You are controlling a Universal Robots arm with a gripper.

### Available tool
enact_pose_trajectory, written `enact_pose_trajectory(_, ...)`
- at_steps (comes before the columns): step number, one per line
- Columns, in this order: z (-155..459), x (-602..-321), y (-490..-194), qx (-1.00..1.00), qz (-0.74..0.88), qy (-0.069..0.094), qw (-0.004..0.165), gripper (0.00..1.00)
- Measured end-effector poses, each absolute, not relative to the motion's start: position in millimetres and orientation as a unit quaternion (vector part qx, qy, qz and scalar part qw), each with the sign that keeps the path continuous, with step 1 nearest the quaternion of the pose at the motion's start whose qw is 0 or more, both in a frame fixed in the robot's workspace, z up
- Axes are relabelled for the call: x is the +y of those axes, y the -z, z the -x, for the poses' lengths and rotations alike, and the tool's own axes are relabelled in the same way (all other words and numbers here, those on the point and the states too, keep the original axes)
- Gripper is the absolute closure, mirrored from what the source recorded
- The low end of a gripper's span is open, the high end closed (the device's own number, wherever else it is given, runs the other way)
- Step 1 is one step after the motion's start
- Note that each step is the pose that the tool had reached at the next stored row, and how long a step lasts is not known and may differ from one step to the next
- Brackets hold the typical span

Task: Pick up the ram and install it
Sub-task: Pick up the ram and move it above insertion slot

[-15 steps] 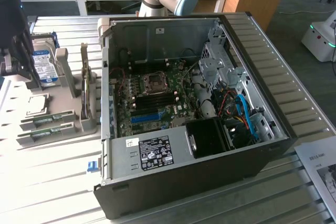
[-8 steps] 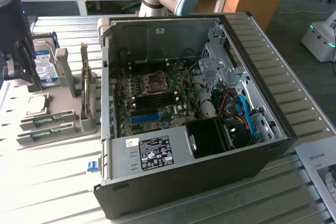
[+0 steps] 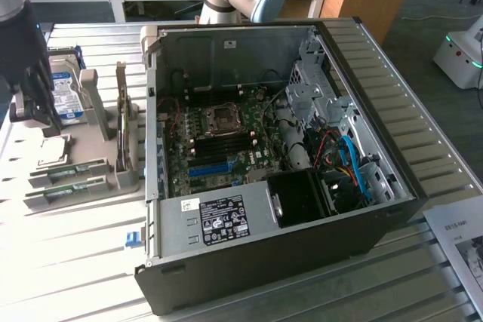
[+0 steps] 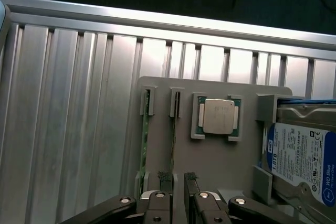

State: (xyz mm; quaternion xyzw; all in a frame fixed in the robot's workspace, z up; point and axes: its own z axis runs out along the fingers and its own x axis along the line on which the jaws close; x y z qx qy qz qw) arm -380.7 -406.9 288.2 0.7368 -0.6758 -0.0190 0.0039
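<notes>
The ram is a thin green stick standing on edge in a slot of the grey holder, next to the CPU; in the exterior view the ram lies at the left of the table. My gripper hovers over the holder, open, with its two dark fingertips on either side of the ram's line and nothing gripped. In the exterior view the gripper hangs above the holder's hard-drive end, left of the open computer case. The motherboard lies exposed inside the case.
A second green stick sits in the outer slot beside the ram. A CPU and a blue-labelled hard drive also rest in the holder. The ribbed metal table surrounds it. A paper sheet lies at the exterior view's right.
</notes>
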Motion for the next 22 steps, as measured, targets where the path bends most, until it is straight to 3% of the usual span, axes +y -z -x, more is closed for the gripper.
enact_pose_trajectory(22,380.7,-406.9,-262.3,-0.676,-0.737,0.019,0.004,0.76)
